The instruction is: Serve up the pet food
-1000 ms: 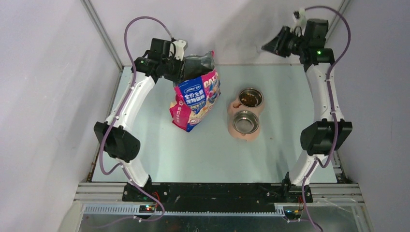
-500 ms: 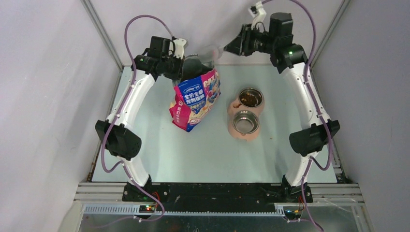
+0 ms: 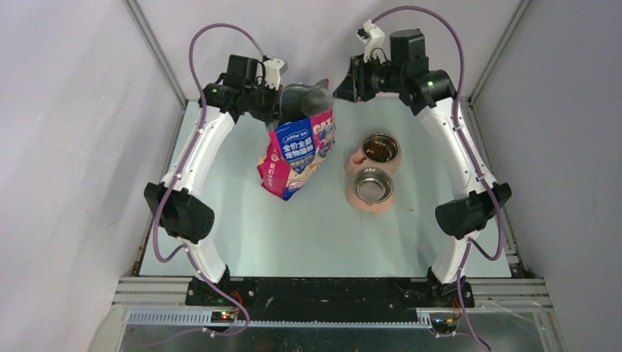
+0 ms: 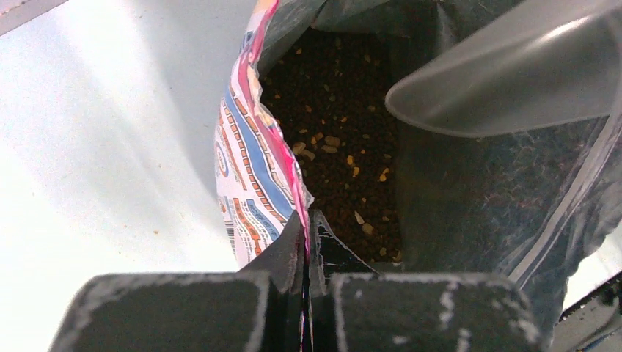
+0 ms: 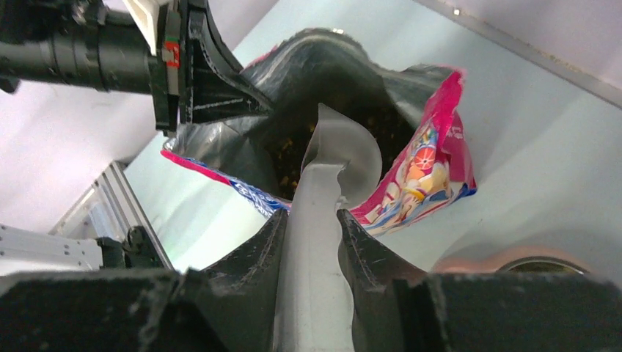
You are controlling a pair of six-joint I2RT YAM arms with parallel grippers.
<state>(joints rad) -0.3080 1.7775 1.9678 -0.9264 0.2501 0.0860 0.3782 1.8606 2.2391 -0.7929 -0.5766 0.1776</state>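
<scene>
Left hand (image 4: 306,284) is clamped shut on the bag (image 3: 297,150), pinching the torn rim at the side nearest its arm and holding the mouth up and open. The jaws meet with only the foil between them.

Right hand (image 5: 312,242) grips the clear scoop (image 5: 343,154) by its handle, fingers (image 5: 273,249) pressed on both sides.

Change from a second ago: the right arm was out at the far right corner with the scoop well away from the bag. Half a second ago it was partway across. Now it is at the bag, with the scoop's cup right at the mouth, over the opening. From the left wrist view the cup hangs above the kibble; I can't tell whether it touches it. The left arm has hardly shifted. The bag stays in the same spot on the surface (image 3: 242,213), top now pulled a bit more upright.

Pet food (image 4: 337,147) is mostly inside the bag, a dark brown heap with a few lighter bits, seen down through the mouth. Some also sits in the far bowl (image 3: 380,149) of the pink feeder (image 3: 355,158). The near bowl (image 3: 372,185) shows only steel. The feeder is just right of the bag, not touching it, in the same place as before.
</scene>
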